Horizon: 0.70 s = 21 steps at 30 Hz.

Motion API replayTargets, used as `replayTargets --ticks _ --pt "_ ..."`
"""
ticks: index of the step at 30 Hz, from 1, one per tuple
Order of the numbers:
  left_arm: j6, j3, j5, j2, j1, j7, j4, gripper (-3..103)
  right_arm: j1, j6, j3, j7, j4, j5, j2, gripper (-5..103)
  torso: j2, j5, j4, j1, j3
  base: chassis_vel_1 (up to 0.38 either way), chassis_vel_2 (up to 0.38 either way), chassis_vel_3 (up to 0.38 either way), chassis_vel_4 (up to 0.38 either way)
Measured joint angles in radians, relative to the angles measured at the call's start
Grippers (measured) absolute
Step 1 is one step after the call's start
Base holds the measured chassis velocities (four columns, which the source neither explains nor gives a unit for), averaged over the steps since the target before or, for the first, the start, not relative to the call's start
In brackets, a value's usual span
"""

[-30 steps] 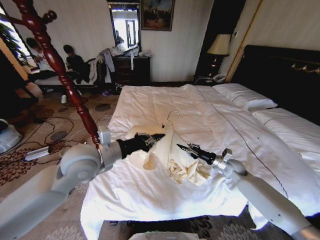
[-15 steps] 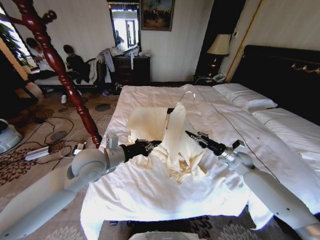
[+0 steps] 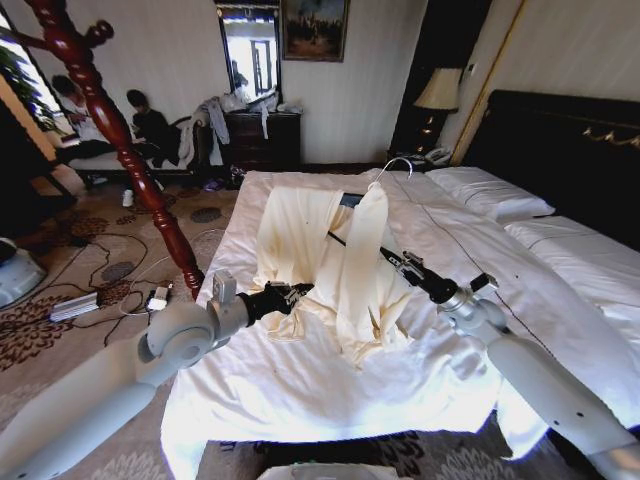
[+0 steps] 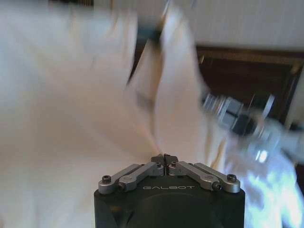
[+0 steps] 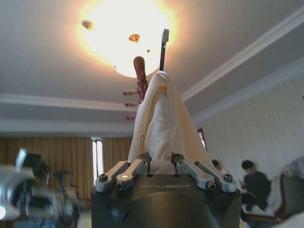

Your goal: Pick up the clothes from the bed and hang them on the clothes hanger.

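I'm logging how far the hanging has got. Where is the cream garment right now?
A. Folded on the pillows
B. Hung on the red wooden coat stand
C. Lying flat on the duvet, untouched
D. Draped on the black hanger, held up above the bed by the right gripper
D: the cream garment drapes over the black hanger, lifted above the bed by the right gripper, whose jaws are part open, with cloth held between them.

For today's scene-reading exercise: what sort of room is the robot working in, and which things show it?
Probably a hotel bedroom: a large bed with white pillows, a bedside lamp, and a framed picture above a dark dresser.
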Motion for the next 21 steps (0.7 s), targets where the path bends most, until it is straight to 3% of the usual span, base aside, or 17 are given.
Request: replayTargets --ticks 3,6,21 --pt "-0.026 -0.004 -0.077 -0.006 -0.022 -0.001 -0.03 0 -0.014 0.0 -0.02 0.01 -0.032 -0.097 0.004 19 0.0 0.0004 -0.0004 0.0 0.0 0.0 0.0 0.0 0.0" --pt "-0.024 -0.003 -0.088 0.0 -0.02 0.001 -0.043 0 -0.016 0.0 -0.033 0.011 -0.041 -0.121 0.013 19 0.0 0.0005 -0.0004 0.0 0.0 0.0 0.0 0.0 0.0" --pt "0.002 0.148 0.051 -0.007 -0.003 0.026 0.004 0 0.02 0.003 -0.066 -0.022 -0.025 -0.047 0.046 19 0.0 0.0002 -0.0002 0.0 0.0 0.0 0.0 0.0 0.0"
